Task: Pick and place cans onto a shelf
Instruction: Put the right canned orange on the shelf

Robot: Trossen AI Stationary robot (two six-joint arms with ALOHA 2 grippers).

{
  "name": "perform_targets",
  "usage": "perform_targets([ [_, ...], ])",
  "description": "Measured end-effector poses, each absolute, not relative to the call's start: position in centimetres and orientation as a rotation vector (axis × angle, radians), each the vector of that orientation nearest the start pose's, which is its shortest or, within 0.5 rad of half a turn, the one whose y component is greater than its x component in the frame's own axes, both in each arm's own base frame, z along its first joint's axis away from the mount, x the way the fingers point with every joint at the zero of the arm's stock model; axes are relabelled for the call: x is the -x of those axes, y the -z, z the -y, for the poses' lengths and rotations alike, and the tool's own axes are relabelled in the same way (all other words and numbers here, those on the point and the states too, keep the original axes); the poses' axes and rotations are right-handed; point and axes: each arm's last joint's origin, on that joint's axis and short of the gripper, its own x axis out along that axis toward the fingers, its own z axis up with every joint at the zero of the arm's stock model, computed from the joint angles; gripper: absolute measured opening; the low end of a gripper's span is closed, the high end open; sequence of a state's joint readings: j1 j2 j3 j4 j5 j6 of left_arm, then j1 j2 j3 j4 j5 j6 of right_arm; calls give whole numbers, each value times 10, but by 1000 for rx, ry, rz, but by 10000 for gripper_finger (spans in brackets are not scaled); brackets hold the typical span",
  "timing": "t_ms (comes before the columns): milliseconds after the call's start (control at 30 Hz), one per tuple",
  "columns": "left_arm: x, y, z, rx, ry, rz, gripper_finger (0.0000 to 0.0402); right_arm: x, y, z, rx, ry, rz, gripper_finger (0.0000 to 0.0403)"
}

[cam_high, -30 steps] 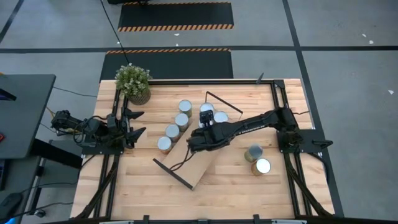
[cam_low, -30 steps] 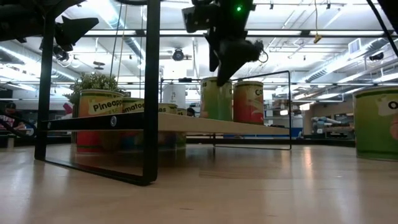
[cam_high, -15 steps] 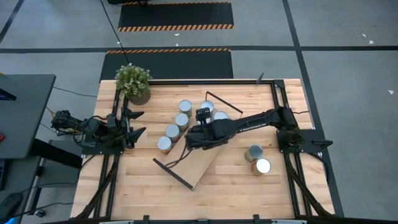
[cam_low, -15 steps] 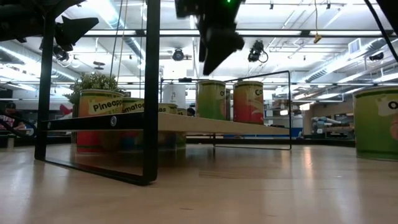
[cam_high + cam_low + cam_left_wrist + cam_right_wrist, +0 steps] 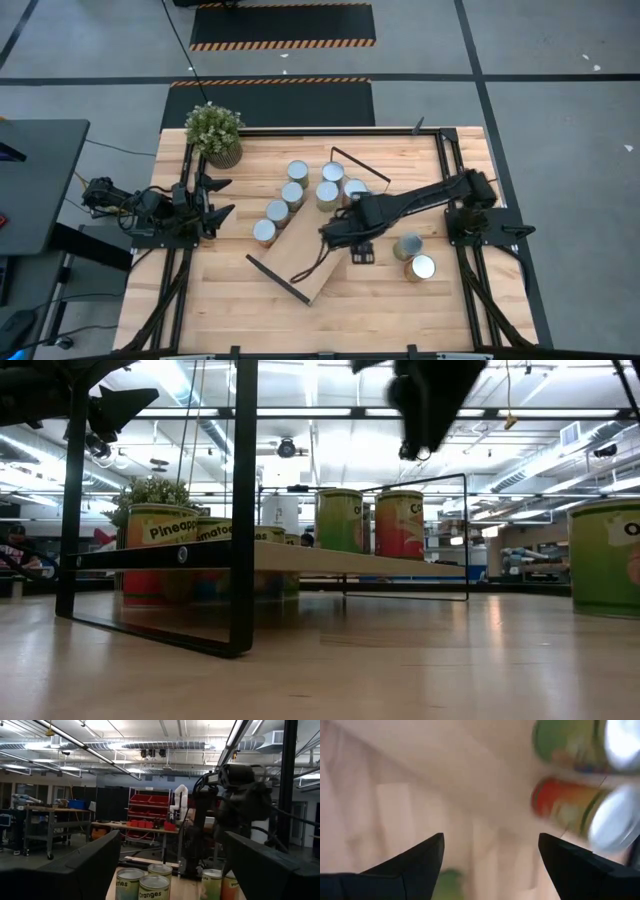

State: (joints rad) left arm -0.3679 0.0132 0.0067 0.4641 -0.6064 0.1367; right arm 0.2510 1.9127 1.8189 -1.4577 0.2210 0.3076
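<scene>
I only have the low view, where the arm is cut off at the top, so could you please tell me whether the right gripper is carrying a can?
Observer: No. In its wrist view the right gripper has its fingers apart with nothing between them.
Operator: Thank you. How many cans are waiting on the right?
Observer: Two cans stand side by side on the table, to the right of the shelf.
Operator: And the left arm?
Observer: The left gripper waits at the table's left edge, open and empty.
</scene>
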Motion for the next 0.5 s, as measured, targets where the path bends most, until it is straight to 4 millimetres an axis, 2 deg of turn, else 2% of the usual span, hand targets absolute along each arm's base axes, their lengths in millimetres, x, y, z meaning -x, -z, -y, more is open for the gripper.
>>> perform_targets([
  [167,-84,-206,15,83,-260,388,355,-310,-293,-72,-104,317,-1417,331],
  [333,-84,-206,15,83,-261,388,355,-274,-271,-59,-368,427,-1403,335],
  [500,-84,-206,15,84,-260,388,355,-246,-244,-46,-559,508,-1451,357],
])
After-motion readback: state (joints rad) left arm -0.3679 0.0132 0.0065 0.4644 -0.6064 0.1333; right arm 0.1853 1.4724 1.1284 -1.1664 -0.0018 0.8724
